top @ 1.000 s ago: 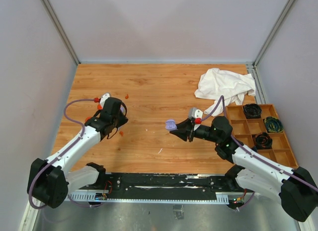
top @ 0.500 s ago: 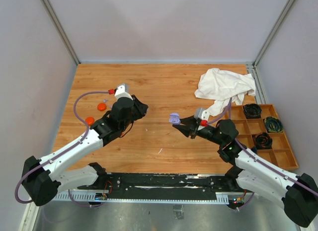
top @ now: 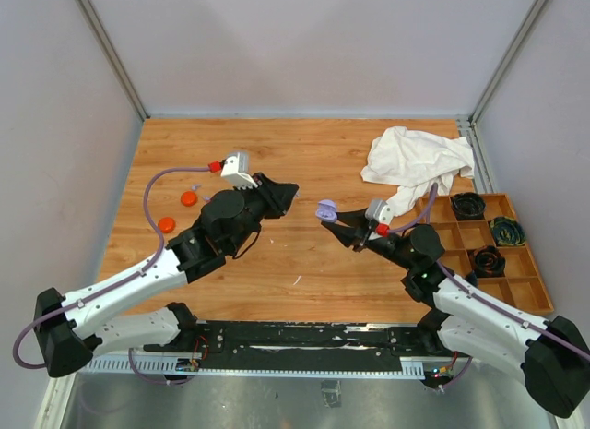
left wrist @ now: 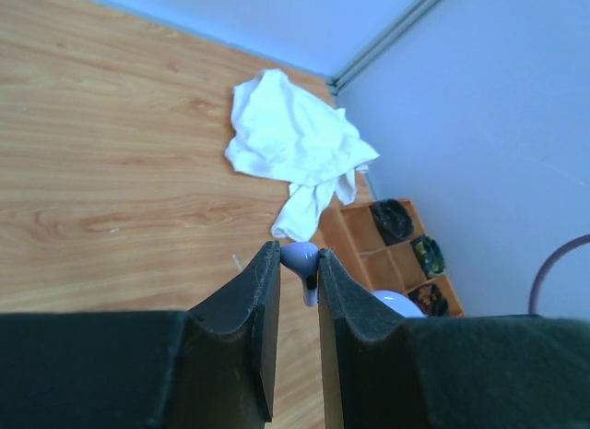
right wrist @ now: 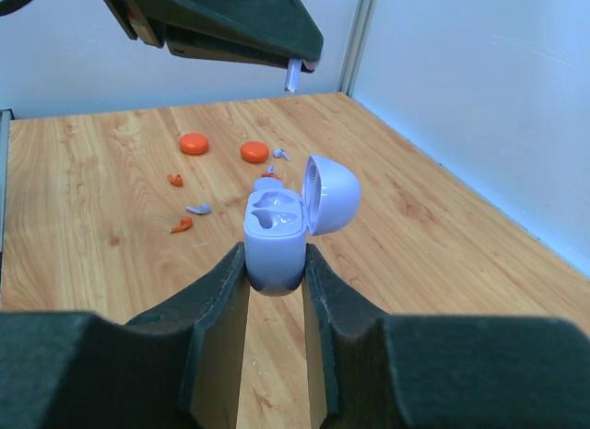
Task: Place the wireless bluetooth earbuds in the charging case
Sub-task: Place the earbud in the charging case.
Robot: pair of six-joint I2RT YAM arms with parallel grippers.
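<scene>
From above, you see the right gripper clenched on the lavender charging case, holding it over the wooden table. The left gripper hangs just left of the case, not touching it. From this view you cannot tell whether it holds anything. A white cloth lies to the right of the case and farther back. A compartment tray sits well to the case's right, and two orange discs lie well to its left.

In the left wrist view, your left jaws are pinched on a lavender earbud, with its round head between the fingertips and its stem pointing down. The case shows as a pale dome to the lower right of the earbud, partly hidden by one finger.

In the right wrist view, the case stands upright between the right fingers, its lid hinged open to the right. The left gripper hangs higher than the case and apart from it, with the earbud's stem poking out of its tip. Beyond the case, loose earbuds, some lavender and some orange-red, lie on the table near the discs.
</scene>
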